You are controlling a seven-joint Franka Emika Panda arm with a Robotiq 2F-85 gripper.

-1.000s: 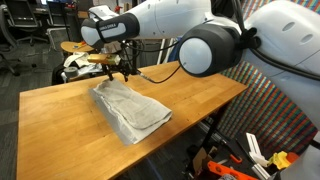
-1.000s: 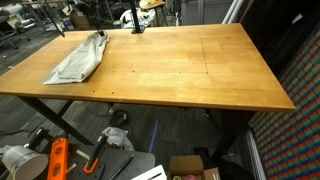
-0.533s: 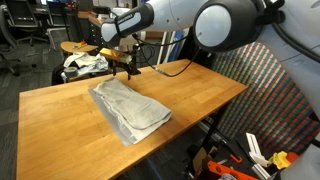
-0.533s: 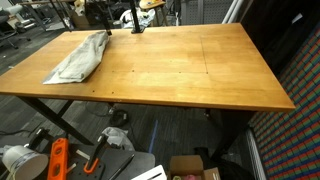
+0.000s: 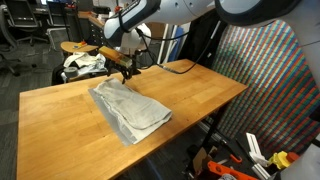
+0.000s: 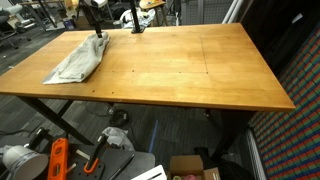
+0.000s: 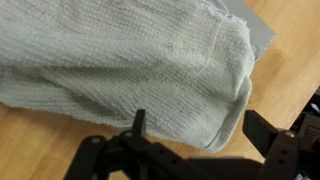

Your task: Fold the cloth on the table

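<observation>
The cloth (image 5: 130, 110) is a light-grey, wrinkled sheet lying in a loose, partly folded strip on the wooden table (image 5: 55, 130). In one exterior view it lies toward one end of the table (image 6: 180, 70), and the cloth (image 6: 78, 60) has nothing else on it. My gripper (image 5: 121, 72) hovers just over the cloth's far end, open and empty. In the wrist view the cloth (image 7: 130, 65) fills the upper part. One rounded corner of it lies between my spread fingertips (image 7: 139, 124), with the gripper (image 7: 200, 135) holding nothing.
A round stool with a white fabric bundle (image 5: 84, 63) stands just beyond the table's far edge. A colourful patterned partition (image 5: 270, 80) runs along one side. Beside the table lie an orange tool (image 6: 57, 160) and a cardboard box (image 6: 190, 168).
The arm's big links have swung up in an exterior view. The gripper has shifted a little over the cloth's far end. Its jaws have stayed open.
</observation>
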